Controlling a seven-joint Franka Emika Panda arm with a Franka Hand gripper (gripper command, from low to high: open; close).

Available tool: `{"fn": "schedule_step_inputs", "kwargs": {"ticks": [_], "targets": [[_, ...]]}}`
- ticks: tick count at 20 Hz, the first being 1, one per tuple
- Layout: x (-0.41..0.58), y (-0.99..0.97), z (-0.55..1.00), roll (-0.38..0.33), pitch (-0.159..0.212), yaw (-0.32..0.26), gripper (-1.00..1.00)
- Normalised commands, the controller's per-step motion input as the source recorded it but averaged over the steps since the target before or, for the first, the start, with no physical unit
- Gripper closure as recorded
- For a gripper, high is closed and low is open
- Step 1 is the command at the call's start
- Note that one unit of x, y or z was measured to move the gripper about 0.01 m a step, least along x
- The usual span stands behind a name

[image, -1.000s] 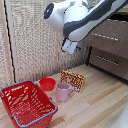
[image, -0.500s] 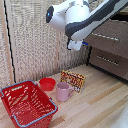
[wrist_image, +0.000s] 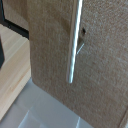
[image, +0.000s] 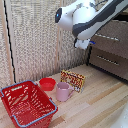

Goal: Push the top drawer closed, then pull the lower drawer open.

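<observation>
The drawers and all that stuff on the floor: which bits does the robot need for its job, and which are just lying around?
For the job:
top drawer
lower drawer
pincer

Just lying about:
red basket
red bowl
pink mug
snack box

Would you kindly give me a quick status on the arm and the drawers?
Tool by top drawer, state unclear. Its handle close in wrist view. Lower drawer shut. Nothing in between.
</observation>
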Motion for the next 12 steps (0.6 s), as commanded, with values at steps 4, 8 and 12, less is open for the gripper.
{"fn": "schedule_step_inputs", "kwargs": {"ticks": [4, 8, 12], "targets": [[0.000, -0.48, 0.06, -0.228, -0.047, 0.009, -1.00], [0.026, -0.41, 0.00, -0.275, -0.024, 0.008, -1.00], [0.059, -0.26, -0.09, -0.194, 0.000, 0.027, -1.00]]}}
